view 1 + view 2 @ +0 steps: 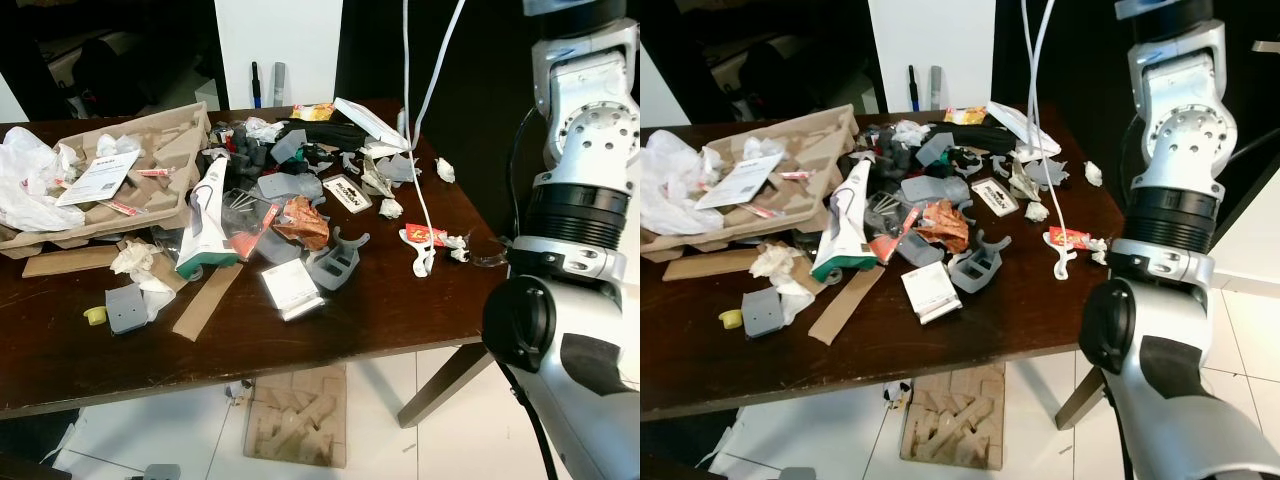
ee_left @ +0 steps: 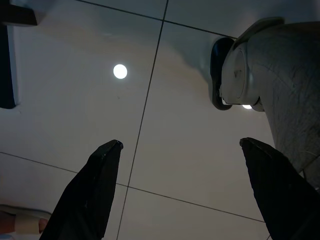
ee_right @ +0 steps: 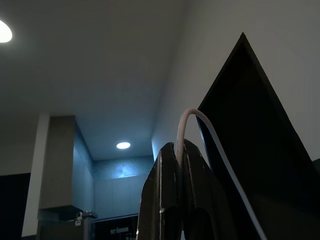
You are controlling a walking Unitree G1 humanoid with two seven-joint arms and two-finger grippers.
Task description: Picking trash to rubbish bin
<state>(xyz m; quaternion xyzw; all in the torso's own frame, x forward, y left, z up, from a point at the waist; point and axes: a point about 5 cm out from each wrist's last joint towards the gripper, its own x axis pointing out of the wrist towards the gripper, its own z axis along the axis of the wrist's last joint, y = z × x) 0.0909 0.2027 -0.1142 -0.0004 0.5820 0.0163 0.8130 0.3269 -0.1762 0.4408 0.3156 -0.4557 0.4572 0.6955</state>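
Note:
A dark wooden table (image 1: 400, 320) is littered with trash: a white and green tube (image 1: 205, 220), an orange wrapper (image 1: 305, 225), a small white box (image 1: 290, 288), grey plastic parts (image 1: 335, 260) and crumpled tissues (image 1: 445, 170). A white cord (image 1: 415, 150) hangs from above down to the table near a red wrapper (image 1: 425, 237). My right arm (image 1: 580, 200) is raised high at the right; the right gripper (image 3: 175, 145) points at the ceiling, shut on the white cord (image 3: 200, 120). My left gripper (image 2: 181, 142) hangs open over the tiled floor, holding nothing.
A brown cardboard tray (image 1: 160, 150) with paper scraps and a white plastic bag (image 1: 25, 180) fill the table's left end. A moulded cardboard piece (image 1: 300, 415) lies on the white tiles under the table. A table leg (image 1: 445, 380) slants down at the right.

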